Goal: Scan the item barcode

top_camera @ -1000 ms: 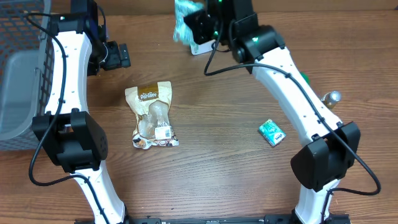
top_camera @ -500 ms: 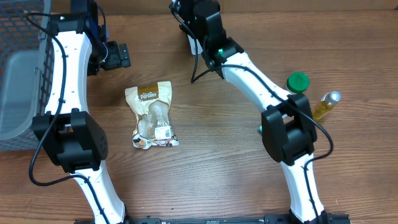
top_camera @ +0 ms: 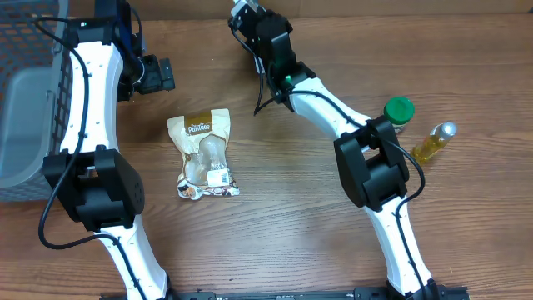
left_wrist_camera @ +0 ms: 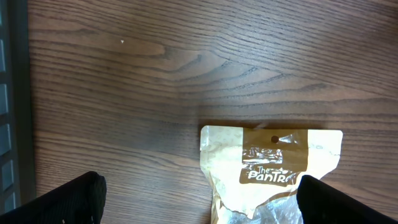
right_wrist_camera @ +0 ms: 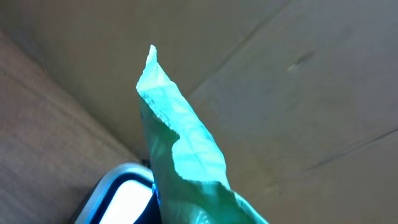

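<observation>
Clamping a green packet (right_wrist_camera: 186,162) (tip upward), the right gripper (top_camera: 243,12) hangs far back.

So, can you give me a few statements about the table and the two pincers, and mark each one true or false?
1. The left pincer is open, with nothing in it. True.
2. The snack bag sits in the wire basket. False: it lies on the table, outside the basket.
3. The right pincer is closed on a teal packet. True.
4. The jar has a red lid. False: its lid is green.
</observation>
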{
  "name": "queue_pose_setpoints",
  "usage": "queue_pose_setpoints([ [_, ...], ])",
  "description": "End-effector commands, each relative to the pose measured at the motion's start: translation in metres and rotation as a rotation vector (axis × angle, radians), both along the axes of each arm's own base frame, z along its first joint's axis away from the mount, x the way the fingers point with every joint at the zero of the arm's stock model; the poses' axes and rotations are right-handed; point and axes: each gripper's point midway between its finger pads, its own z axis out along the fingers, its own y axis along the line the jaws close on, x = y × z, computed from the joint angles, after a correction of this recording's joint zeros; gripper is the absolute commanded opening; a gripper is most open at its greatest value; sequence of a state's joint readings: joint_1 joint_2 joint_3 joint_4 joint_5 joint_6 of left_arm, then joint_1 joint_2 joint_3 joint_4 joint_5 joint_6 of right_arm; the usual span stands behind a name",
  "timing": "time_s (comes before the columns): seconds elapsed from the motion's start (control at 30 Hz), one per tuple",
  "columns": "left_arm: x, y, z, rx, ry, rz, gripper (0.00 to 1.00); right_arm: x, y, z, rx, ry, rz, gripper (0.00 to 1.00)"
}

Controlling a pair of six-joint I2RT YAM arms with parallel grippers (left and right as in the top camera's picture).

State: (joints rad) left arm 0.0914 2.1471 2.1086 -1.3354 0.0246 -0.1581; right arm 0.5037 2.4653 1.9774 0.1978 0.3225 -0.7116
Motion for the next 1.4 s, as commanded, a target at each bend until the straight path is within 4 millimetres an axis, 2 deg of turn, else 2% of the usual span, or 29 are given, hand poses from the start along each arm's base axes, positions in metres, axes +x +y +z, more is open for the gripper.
queue_pose_setpoints([
  [0.0, 0.002, -0.002, 0.017, 0.008, -0.045, 0.000, 1.00, 0.003, -0.001, 0.006, 0.003, -0.021, -0.015, 0.04],
  [0.23, 0.002, -0.002, 0.017, 0.008, -0.045, 0.000, 0.99, 0.000, -0.002, -0.013, -0.030, 0.037, -0.014, 0.04],
  [0.43, 0.002, -0.002, 0.017, 0.008, -0.045, 0.000, 0.99, -0.001, 0.001, -0.010, -0.024, 0.029, -0.014, 0.04],
  [0.47, 0.002, -0.002, 0.017, 0.008, -0.045, 0.000, 1.00, -0.001, -0.001, -0.002, -0.003, 0.018, -0.032, 0.04],
  [0.53, 0.002, -0.002, 0.017, 0.008, -0.045, 0.000, 1.00, -0.003, -0.011, 0.045, 0.174, -0.022, -0.097, 0.04],
  [0.63, 0.002, -0.002, 0.017, 0.008, -0.045, 0.000, 1.00, -0.015, -0.027, 0.109, 0.322, -0.043, -0.128, 0.04],
  [0.7, 0.002, -0.002, 0.017, 0.008, -0.045, 0.000, 1.00, -0.034, -0.040, 0.136, 0.376, 0.012, -0.153, 0.04],
  [0.73, 0.002, -0.002, 0.017, 0.008, -0.045, 0.000, 1.00, -0.040, -0.043, 0.141, 0.389, 0.035, -0.163, 0.04],
  [0.77, 0.002, -0.002, 0.017, 0.008, -0.045, 0.000, 1.00, -0.056, -0.051, 0.146, 0.416, 0.111, -0.189, 0.04],
  [0.87, 0.002, -0.002, 0.017, 0.008, -0.045, 0.000, 0.99, -0.108, -0.067, 0.135, 0.455, 0.358, -0.239, 0.04],
  [0.9, 0.002, -0.002, 0.017, 0.008, -0.045, 0.000, 0.99, -0.118, -0.070, 0.129, 0.459, 0.415, -0.253, 0.04],
  [0.93, 0.002, -0.002, 0.017, 0.008, -0.045, 0.000, 1.00, -0.146, -0.080, 0.113, 0.455, 0.549, -0.299, 0.04],
  [1.13, 0.002, -0.002, 0.017, 0.008, -0.045, 0.000, 1.00, -0.232, -0.106, 0.043, 0.395, 0.976, -0.512, 0.04],
  [1.23, 0.002, -0.002, 0.017, 0.008, -0.045, 0.000, 1.00, -0.259, -0.115, 0.019, 0.398, 1.089, -0.620, 0.04],
  [1.37, 0.002, -0.002, 0.017, 0.008, -0.045, 0.000, 0.99, -0.297, -0.133, -0.024, 0.372, 1.211, -0.818, 0.04],
])
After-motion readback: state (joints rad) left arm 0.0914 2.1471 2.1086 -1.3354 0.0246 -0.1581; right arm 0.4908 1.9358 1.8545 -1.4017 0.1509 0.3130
